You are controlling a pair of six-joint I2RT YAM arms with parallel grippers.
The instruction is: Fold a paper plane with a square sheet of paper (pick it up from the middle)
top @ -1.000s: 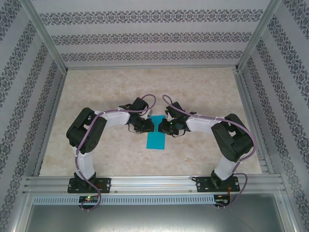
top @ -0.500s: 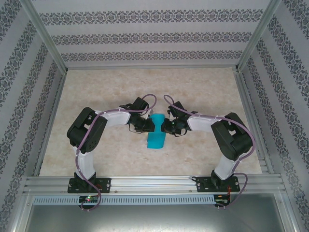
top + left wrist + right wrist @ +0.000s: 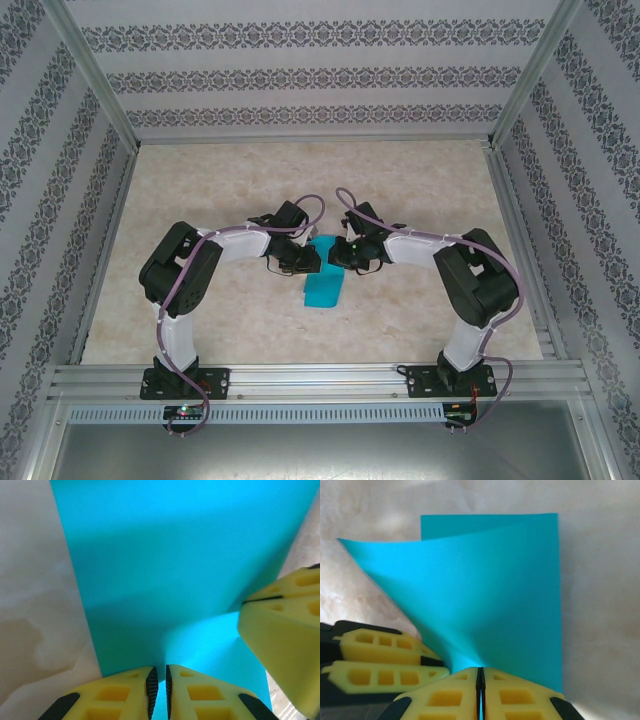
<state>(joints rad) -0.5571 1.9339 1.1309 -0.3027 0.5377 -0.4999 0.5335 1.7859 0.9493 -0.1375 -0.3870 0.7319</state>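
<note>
A thin turquoise-blue sheet of paper (image 3: 322,288), folded over on itself, lies at the middle of the beige marbled table (image 3: 200,190), between the two arms. Its near end lies bare toward the bases and its far end is under the two grippers, which meet head to head above it. The left gripper (image 3: 303,258) reaches in from the left and the right gripper (image 3: 337,256) from the right, their tips just beside each other. In the left wrist view the yellow ribbed fingers (image 3: 122,692) stand nearly together, with only a thin slit between the black pads and blue paper (image 3: 185,555) running into it, and they rest on the sheet, still slightly open; a yellow finger of the right gripper (image 3: 282,635) leans in from the right, touching the sheet. In the right wrist view the right gripper (image 3: 480,692) is nearly closed on the paper (image 3: 495,590). The lower layer lies flat on the table (image 3: 600,580), while the upper layer rises from the fingertips and fans out to a pointed corner on the left. The left gripper's yellow fingers (image 3: 385,665) sit at the sheet's left side.
</note>
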